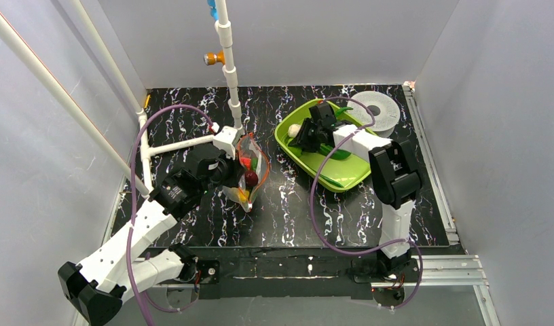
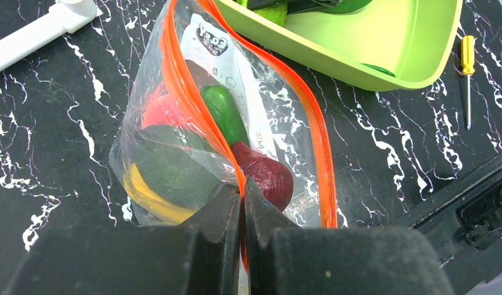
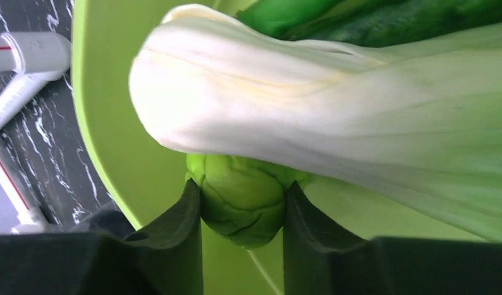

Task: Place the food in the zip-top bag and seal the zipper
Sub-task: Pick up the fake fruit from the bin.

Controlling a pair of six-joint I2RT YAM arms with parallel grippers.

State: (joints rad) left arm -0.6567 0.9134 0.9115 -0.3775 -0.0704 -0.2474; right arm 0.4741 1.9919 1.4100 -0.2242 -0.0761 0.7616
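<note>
The clear zip-top bag (image 2: 279, 110) is held up open over the black table beside the tray, and it also shows in the overhead view (image 1: 255, 163). Inside it are a dark red-purple piece (image 2: 267, 175), a green one (image 2: 224, 114), a yellow one (image 2: 144, 193) and a red-orange one (image 2: 159, 110). My left gripper (image 2: 243, 196) is shut on the near strip of the orange zipper (image 2: 187, 104). In the lime-green tray (image 3: 113, 123), my right gripper (image 3: 242, 212) is shut on a round green food piece (image 3: 242, 203). This piece sits under the white bok choy (image 3: 310, 117).
A white perforated disc (image 1: 379, 109) lies behind the tray (image 1: 342, 178). A white pipe frame (image 1: 227, 68) stands just behind the bag. A small yellow-handled screwdriver (image 2: 467, 61) lies on the table past the tray. More green food (image 3: 408, 18) lies in the tray.
</note>
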